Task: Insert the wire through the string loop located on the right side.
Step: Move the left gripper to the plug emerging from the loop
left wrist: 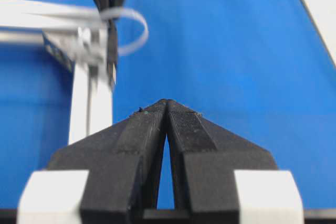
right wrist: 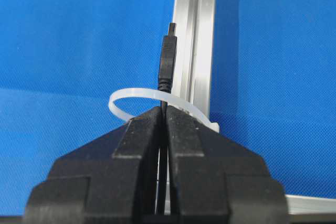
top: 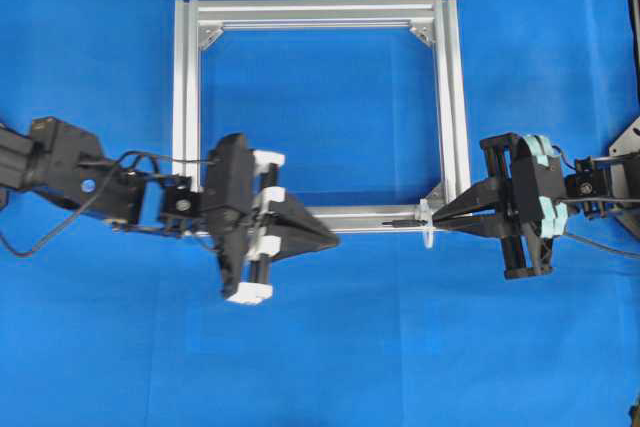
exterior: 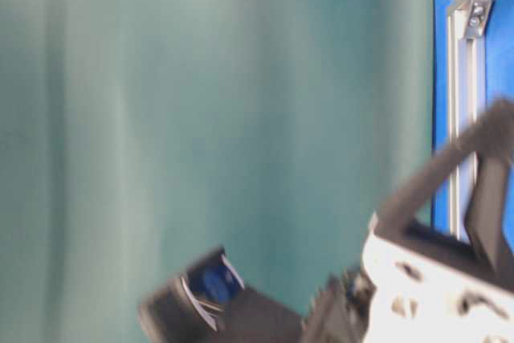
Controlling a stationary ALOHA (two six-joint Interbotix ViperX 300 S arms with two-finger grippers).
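Observation:
My right gripper (top: 438, 217) (right wrist: 165, 109) is shut on the wire (right wrist: 167, 59), a thin black cable ending in a small plug. The plug (top: 398, 220) points left along the frame's near bar. The white string loop (top: 429, 230) (right wrist: 122, 96) arches right in front of the right fingertips, and the wire passes through it, with the plug lying beyond it. My left gripper (top: 333, 238) (left wrist: 167, 104) is shut with nothing in it, a short way left of the plug. Its wrist view shows the loop (left wrist: 137, 24) far ahead.
The square aluminium frame (top: 320, 12) lies flat on the blue cloth, with its near bar (right wrist: 197, 35) (left wrist: 89, 103) running between the two grippers. The table-level view is mostly a blurred teal surface, with part of the left arm (exterior: 434, 279) at lower right.

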